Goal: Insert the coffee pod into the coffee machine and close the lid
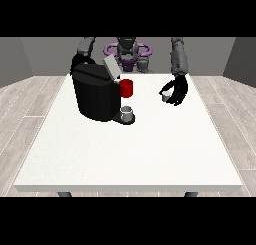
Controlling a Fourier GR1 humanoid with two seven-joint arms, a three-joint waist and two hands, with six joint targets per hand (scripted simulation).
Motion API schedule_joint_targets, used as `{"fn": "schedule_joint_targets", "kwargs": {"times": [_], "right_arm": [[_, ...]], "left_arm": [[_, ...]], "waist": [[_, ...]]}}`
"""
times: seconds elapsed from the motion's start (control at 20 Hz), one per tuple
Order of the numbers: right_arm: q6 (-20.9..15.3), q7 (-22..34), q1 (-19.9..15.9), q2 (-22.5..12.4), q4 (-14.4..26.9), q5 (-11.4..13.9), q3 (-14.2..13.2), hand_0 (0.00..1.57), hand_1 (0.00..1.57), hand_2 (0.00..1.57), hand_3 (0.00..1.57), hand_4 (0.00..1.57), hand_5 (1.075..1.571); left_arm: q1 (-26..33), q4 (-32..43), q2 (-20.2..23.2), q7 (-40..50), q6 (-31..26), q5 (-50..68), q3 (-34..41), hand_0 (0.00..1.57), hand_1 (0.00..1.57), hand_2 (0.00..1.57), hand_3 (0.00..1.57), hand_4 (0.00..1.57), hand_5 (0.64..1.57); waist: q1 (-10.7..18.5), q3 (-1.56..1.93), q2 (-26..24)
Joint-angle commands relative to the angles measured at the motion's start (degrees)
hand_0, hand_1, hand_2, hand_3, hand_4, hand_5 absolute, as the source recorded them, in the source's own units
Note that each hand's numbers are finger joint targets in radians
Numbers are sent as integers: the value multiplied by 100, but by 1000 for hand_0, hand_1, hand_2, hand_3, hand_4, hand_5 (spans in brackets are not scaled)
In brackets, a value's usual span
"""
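**Pod in hand, machine lid up**

Front view: The hand [176, 92] at the view's right hangs low over the table [125, 149], well apart from the machine [95, 94]. Its fingers [181, 96] curl round a small pale pod [165, 95], which shows at the hand's inner edge; whether the pod rests on the table or is just clear of it cannot be told. The machine stands at the view's left, its grey lid [111, 67] tilted open, a red part [126, 88] showing at its front and a small cup [127, 112] on the base below.

The step in hand looks like carrying the pod to the open slot. To do it well, the hand should lift clear of the table, cross level towards the machine's top, and come down under the raised lid without knocking it or the cup.

The arm at the right drops steeply from the shoulder, palm turned inward. The other hand is partly hidden behind the machine.
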Motion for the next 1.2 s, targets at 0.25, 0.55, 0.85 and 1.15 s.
{"fn": "schedule_joint_targets", "kwargs": {"times": [0.25,0.55,0.85,1.15], "right_arm": [[69,-160,133,74,-65,-184,-42,0,0,0,0,492,1571],[-70,-247,362,151,-159,-92,83,0,0,0,0,487,1571],[13,-281,-123,-83,382,-350,-251,0,0,0,0,430,1571],[-70,-435,-207,4,852,-408,-369,0,0,0,0,505,1571]], "left_arm": [[-126,452,241,-286,340,-534,-94,930,930,1040,820,281,1571],[-282,640,411,-716,417,-632,17,1225,1225,1358,1305,473,1571],[-852,219,285,-835,-241,-529,-60,1450,1450,1452,1388,623,1571],[-1238,-114,201,-518,-615,-523,-43,1243,1243,1327,1315,535,1571]], "waist": [[-48,0,45],[-116,-1,106],[80,1,-19],[154,1,-228]]}}
